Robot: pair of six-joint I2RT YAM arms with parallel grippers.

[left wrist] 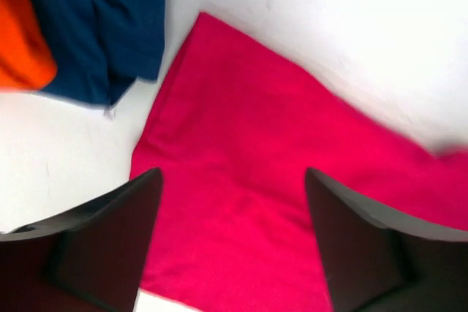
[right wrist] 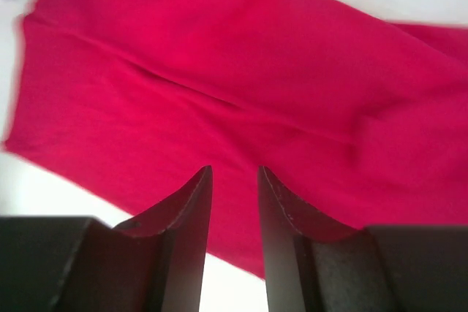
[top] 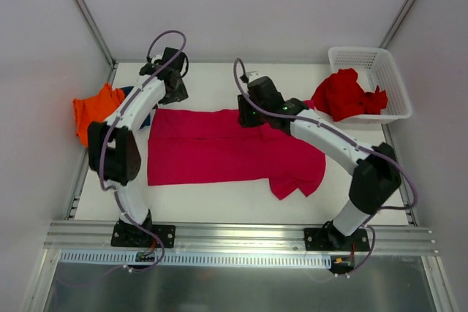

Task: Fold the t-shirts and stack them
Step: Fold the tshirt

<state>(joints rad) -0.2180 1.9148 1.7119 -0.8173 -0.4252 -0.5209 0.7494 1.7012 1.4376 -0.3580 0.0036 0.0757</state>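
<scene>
Top camera: I look down from above and behind arm bases (top: 142,235); far off, whole table (top: 212,202) in frame. Left wrist camera: close, facing down past left gripper (left wrist: 234,174) onto pink shirt (left wrist: 256,144) corner, blue cloth (left wrist: 110,27), orange cloth (left wrist: 22,34). Right wrist camera: close, past right gripper (right wrist: 235,172) onto same shirt. All three share pink shirt; top and left wrist share orange cloth.

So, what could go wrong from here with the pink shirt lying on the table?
1. The left gripper hangs open over a corner of the pink shirt, close to the blue shirt; it may catch that cloth too.
2. The right gripper has its fingers only narrowly apart above the shirt, so it may miss the edge.
3. The shirt's right end lies bunched; a fold may trap that crease.
</scene>
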